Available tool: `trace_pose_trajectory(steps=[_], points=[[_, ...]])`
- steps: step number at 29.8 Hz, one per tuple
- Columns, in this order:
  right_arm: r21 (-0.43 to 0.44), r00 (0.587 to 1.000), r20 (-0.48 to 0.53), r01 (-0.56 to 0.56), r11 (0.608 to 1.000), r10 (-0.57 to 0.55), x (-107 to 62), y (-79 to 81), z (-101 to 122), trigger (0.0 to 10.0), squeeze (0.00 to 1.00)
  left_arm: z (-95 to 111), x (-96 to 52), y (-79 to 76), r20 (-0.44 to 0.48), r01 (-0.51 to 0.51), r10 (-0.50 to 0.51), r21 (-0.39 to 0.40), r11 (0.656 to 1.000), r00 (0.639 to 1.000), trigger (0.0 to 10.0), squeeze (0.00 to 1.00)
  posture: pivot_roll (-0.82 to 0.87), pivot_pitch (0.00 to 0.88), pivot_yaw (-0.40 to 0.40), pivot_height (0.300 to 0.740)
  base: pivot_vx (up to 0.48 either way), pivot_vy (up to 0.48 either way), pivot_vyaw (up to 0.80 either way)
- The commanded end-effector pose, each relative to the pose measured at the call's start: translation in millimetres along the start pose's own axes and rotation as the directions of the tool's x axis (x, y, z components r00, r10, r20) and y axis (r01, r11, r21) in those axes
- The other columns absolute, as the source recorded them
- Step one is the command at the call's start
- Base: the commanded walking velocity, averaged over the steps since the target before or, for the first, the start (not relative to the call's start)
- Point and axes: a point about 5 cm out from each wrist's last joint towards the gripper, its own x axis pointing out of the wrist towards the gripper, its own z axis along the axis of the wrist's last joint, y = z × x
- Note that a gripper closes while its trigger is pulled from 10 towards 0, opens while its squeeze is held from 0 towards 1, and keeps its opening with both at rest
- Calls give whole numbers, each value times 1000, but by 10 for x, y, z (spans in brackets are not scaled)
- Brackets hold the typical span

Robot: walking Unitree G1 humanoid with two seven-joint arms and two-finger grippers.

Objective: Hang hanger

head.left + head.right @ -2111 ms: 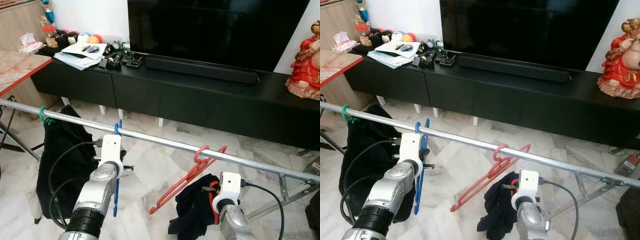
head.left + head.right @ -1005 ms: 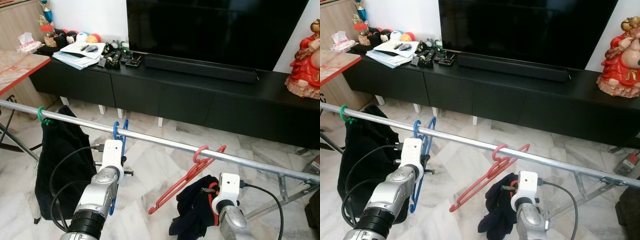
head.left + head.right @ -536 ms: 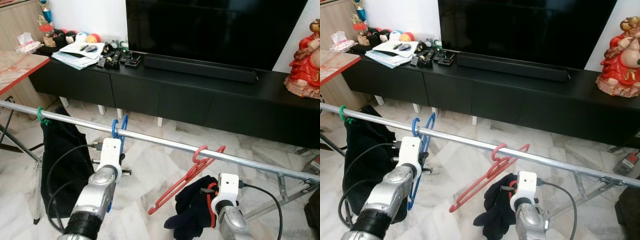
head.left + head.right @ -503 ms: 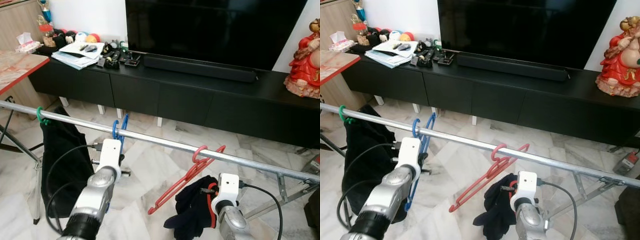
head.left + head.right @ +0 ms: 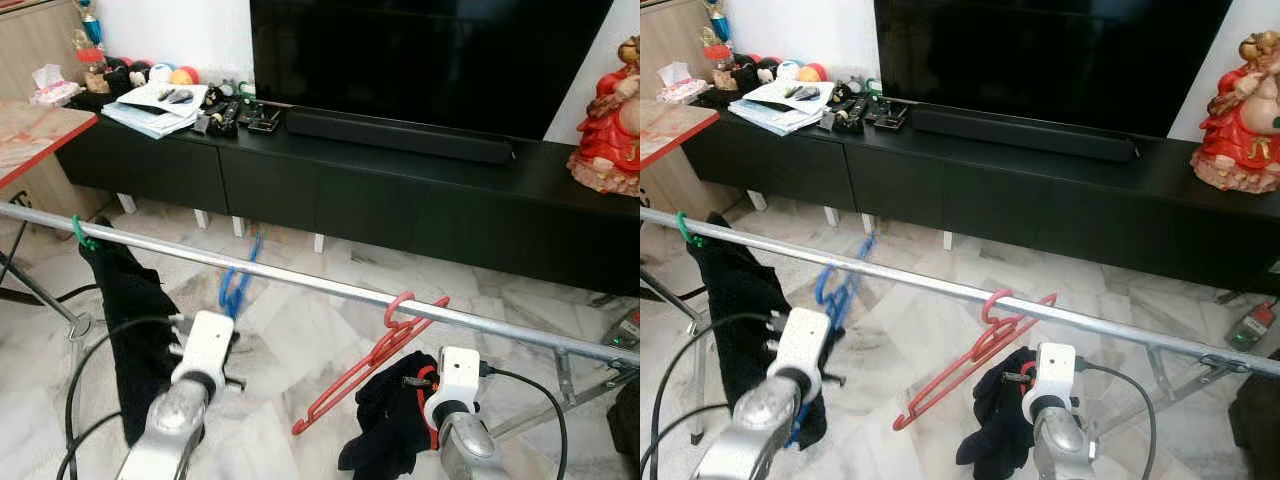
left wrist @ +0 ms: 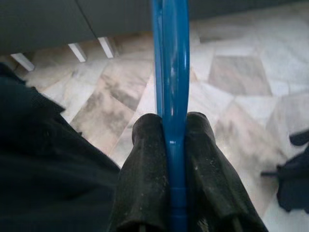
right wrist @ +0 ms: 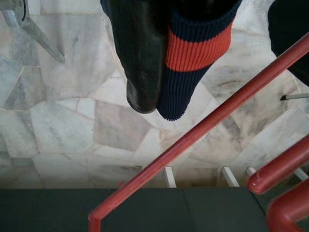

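Now left gripper (image 6: pixel 174 159) pinching blue hanger (image 6: pixel 170 72), right gripper (image 7: pixel 159 72) pinching dark garment (image 7: pixel 193 48).

rail: a silver clothes rail (image 5: pixel 300 283) runs across the room, dropping from 9 o'clock toward 4 o'clock
red hanger: the red hanger (image 5: pixel 375 355) is hooked on right of the middle, hanging tilted
green hook: a green hook (image 5: pixel 80 234) at the 9 o'clock end carries a black garment (image 5: pixel 135 320)
floor: marble floor (image 5: pixel 300 330) underneath
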Motion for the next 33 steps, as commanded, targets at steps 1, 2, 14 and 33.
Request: trace_pose_trajectory(steps=[1,2,14,33], points=[[-4,1000,8,0,1000,0,11,-16,29,10000,0,64,-21,47,53,-41,42,-22,999,998,0,0,47,61,-41,740,0,0,0],[-4,1000,9,1,1000,-1,11,-18,31,10000,0,60,-25,62,56,-55,57,-29,998,997,0,0,48,61,-41,740,0,0,0],[-3,1000,4,1,1000,-1,12,-6,23,10000,0,-815,-66,51,-288,-8,17,32,999,957,10000,0,52,49,-36,740,0,0,0],[-8,1000,-8,15,1000,-15,-17,-31,-34,10000,0,-1980,-967,4,-751,-81,19,-46,996,660,10000,0,34,36,-17,740,0,93,0]])
